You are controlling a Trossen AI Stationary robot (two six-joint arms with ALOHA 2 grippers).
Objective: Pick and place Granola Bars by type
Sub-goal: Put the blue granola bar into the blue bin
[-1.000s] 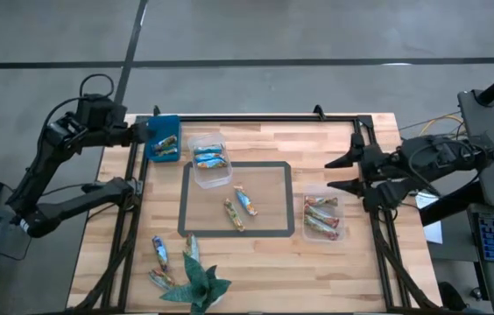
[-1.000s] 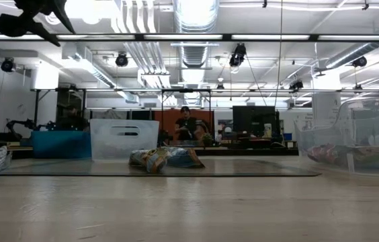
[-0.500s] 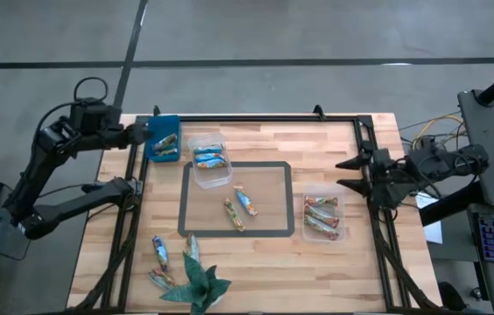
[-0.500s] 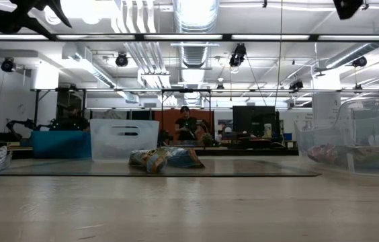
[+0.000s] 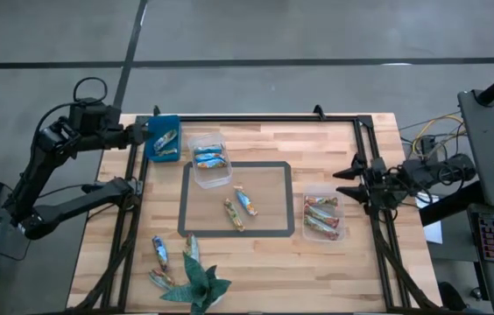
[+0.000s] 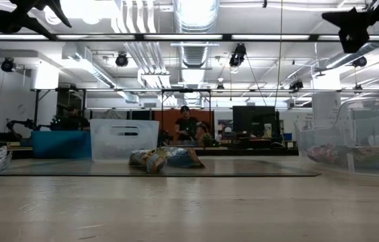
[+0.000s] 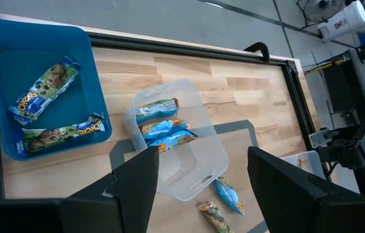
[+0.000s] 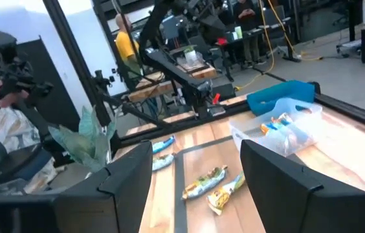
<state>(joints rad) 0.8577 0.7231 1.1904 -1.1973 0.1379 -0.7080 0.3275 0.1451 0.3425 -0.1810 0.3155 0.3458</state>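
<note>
From above, two granola bars [image 5: 240,208] lie inside the grey rectangle [image 5: 236,199] at the table's centre. The left gripper [image 5: 144,133] hovers open and empty beside the blue bin [image 5: 163,140]; the right gripper [image 5: 349,178] hangs open, empty, near a clear tub [image 5: 321,215]. At table level, the bars [image 6: 165,158] lie mid-table. The left wrist view shows bars in the blue bin [image 7: 37,97].

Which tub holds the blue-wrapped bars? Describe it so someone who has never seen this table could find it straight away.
Start at the dark rectangular outline marked in the middle of the wooden table. The clear tub sits over that outline's far left corner, with bright blue-wrapped bars inside. Unlike the solid blue tray beside it, its walls are see-through, and the other clear tub, by the right edge, holds brown-wrapped bars.
</note>
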